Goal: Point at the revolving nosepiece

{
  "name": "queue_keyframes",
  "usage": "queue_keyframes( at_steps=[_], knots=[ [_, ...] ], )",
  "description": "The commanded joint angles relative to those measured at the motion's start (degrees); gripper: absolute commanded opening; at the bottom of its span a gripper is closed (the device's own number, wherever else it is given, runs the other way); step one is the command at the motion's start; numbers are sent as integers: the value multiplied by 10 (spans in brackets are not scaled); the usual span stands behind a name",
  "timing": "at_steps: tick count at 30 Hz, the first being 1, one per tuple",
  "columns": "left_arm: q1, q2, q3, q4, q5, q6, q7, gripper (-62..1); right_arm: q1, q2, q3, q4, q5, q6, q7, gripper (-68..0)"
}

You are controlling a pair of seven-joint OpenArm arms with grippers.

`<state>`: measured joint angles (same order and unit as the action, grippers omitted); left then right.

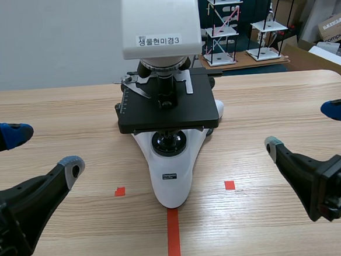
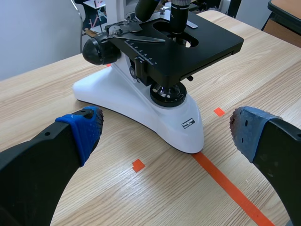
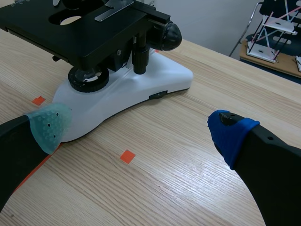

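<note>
**Scene view**
- Microscope (image 1: 170, 163): stands upright at the middle of the table (image 1: 274, 97), its white base tapering toward the robot.
- Revolving nosepiece (image 1: 163, 67): sits under the white head and above the black stage (image 1: 168, 110). One objective points straight down at the stage opening. It is well apart from both grippers.
- Left gripper (image 1: 43, 151): low, beside the base, fingers spread wide with nothing between them. Bare wood lies between it and the microscope.
- Right gripper (image 1: 305, 127): low on the other side, also spread wide and holding nothing, with a like stretch of bare wood up to the base.
- Tape line (image 1: 173, 239): runs from the base's near tip to the table's near edge. A tape square (image 1: 120, 192) lies on either side.
- The table's far edge lies just behind the microscope.

**Left wrist view**
- Left gripper (image 2: 167, 129): fingers far apart, the base's tip ahead of the gap and not touched.
- The stage (image 2: 202, 47) overhangs the base, and the focus knob (image 2: 96, 49) juts from its side.
- Only the objectives (image 2: 178, 12) show, so the nosepiece body cannot be made out.

**Right wrist view**
- Right gripper (image 3: 141, 129): fingers far apart. Open wood with a tape square (image 3: 127, 156) lies between them.
- The base (image 3: 141, 89) lies ahead, nearer the grey-green pad (image 3: 49, 126).
</note>
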<state>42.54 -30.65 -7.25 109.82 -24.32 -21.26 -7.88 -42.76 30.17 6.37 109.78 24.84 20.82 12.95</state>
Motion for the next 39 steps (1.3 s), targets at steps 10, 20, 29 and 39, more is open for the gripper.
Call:
queue_keyframes(
  at_steps=[10, 20, 29, 39],
  knots=[
    [1, 0, 2, 5, -5, -1, -7, -43, -1, 6, 7, 8, 4, 0, 5, -33],
    [1, 0, 2, 5, -5, -1, -7, -43, -1, 6, 7, 8, 4, 0, 5, -40],
    [1, 0, 2, 5, -5, -1, -7, -43, 5, 6, 7, 8, 4, 3, 33, -340],
    [1, 0, 2, 5, -5, -1, -9, -43, 91, 6, -20, 8, -27, 16, 33, -637]
  ],
)
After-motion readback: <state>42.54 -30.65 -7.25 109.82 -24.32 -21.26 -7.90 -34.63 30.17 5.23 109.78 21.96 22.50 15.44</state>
